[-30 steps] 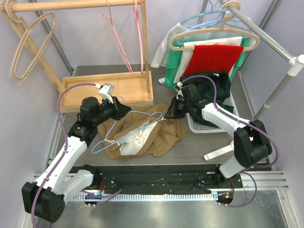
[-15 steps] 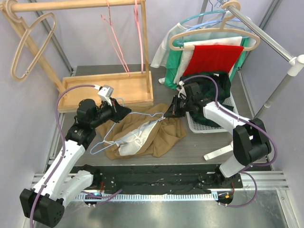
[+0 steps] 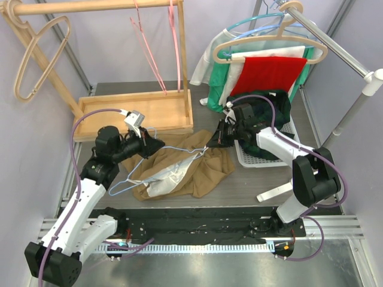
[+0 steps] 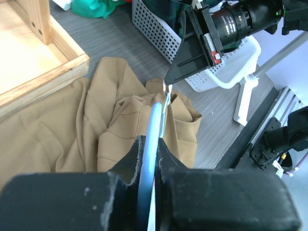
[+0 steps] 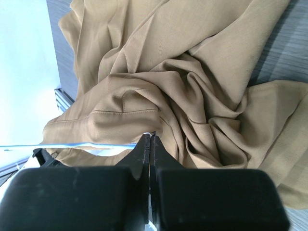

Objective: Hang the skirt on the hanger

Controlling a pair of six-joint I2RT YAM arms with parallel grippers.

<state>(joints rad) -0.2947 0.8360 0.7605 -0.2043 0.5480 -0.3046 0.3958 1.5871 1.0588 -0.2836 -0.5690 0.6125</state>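
Roughly mid-table, between the two arms: the tan skirt [image 3: 206, 173], crumpled in folds on the grey surface, pale lining showing on its left part; right side just beside the white basket [image 3: 248, 158]; wooden tray [image 3: 161, 110] behind its left part. Slanting over the skirt: the light-blue wire hanger [image 4: 155, 118], clamped by the left gripper [image 4: 148, 144], fingers closed tight on the wire; far end of that wire close under the tip of the right gripper [image 3: 209, 145]. Shut too, that right claw, pinching what looks like a thin pale strip of the skirt at its very tip, the strip raised a little off the folds; from its own wrist view, tips pressed together just above a tan fold. Over the basket: a dark garment [image 3: 275, 104], heaped; behind it a red cloth [image 3: 269, 72] under a cream hanger [image 3: 227, 55] on the metal rail. Far left, on the wooden rack: a looped beige hanger [image 3: 36, 57].
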